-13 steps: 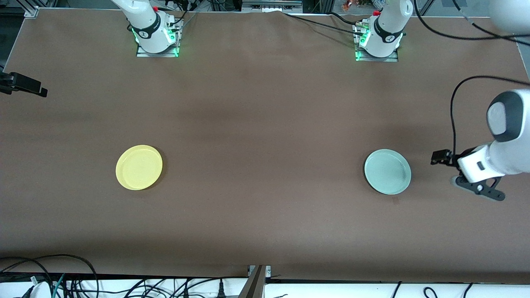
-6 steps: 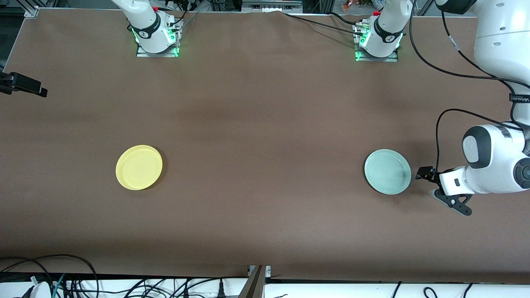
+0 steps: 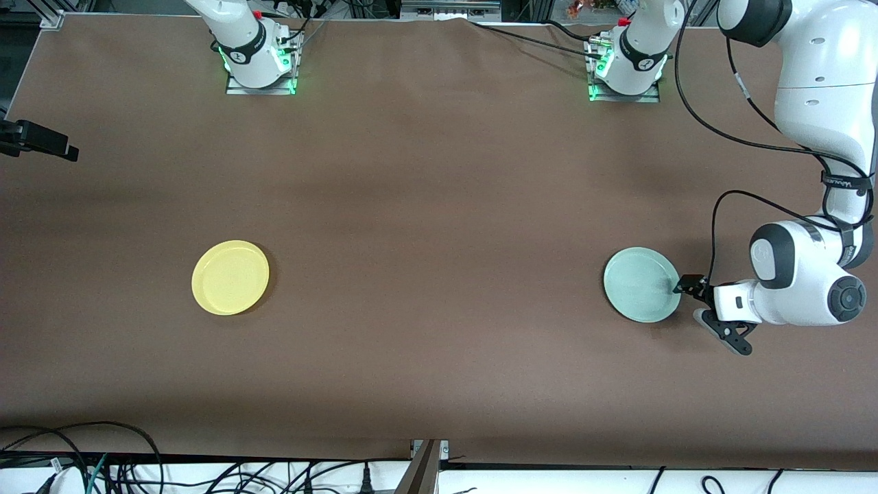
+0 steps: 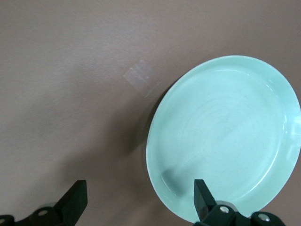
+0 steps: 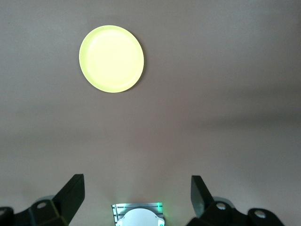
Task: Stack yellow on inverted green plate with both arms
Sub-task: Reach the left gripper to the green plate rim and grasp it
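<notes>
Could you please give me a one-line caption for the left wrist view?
Open left gripper at the rim of the upright green plate on the table.

The green plate lies on the table toward the left arm's end, rim up. The yellow plate lies well apart, toward the right arm's end. The left gripper sits at the green plate's rim, fingers spread. The right gripper hangs high over the table, fingers spread.

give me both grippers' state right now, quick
Left gripper: open, holding nothing, at the green plate's rim.
Right gripper: open, empty, waiting high over the table, yellow plate in its view.
</notes>
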You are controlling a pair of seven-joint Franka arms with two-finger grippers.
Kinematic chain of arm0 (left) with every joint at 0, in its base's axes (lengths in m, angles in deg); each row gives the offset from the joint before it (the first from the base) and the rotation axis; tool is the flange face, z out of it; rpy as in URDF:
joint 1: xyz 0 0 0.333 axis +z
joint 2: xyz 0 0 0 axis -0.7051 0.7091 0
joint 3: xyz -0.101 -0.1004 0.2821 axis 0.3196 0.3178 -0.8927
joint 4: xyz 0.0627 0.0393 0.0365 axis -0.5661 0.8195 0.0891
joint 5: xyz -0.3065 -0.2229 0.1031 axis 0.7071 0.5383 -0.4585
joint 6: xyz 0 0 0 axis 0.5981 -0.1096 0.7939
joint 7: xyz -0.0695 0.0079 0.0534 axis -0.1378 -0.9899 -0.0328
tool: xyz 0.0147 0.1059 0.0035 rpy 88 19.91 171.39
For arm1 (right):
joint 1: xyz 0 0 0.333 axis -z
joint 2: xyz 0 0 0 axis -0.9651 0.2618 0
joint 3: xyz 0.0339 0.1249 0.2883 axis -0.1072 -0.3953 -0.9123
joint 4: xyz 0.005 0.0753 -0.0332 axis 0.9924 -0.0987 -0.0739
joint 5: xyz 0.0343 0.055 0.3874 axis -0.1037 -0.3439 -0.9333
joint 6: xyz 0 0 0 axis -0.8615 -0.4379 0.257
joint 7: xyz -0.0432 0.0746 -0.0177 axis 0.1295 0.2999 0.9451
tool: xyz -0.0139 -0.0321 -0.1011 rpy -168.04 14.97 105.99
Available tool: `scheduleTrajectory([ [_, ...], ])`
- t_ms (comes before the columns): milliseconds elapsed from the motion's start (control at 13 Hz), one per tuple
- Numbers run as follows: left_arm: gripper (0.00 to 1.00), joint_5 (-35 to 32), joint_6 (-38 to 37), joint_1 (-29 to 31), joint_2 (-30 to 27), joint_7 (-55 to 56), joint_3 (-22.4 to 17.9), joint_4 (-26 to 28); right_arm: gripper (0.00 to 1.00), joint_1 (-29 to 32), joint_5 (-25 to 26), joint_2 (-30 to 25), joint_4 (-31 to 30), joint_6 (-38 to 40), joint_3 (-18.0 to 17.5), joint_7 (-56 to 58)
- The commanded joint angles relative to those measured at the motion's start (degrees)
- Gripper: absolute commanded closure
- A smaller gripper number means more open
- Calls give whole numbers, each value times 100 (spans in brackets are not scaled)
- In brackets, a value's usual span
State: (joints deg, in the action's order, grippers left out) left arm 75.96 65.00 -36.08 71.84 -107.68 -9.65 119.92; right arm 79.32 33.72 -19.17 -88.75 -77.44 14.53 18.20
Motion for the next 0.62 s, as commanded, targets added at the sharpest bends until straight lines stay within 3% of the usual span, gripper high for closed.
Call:
scheduleTrajectory([
  [0, 0, 169, 92, -23, -14, -361, 19, 115, 0, 51, -77, 18, 22, -7, 16, 3],
  [308, 0, 117, 819, 3, -75, -651, 89, 738, 0, 42, -77, 27, 31, -16, 7, 12],
  [462, 0, 108, 988, 3, -67, -791, 98, 757, 0, 42, -77, 27, 31, -16, 16, 12],
  [538, 11, 108, 997, 3, -75, -923, 98, 757, 0, 34, -77, 27, 31, -16, -1, 4],
])
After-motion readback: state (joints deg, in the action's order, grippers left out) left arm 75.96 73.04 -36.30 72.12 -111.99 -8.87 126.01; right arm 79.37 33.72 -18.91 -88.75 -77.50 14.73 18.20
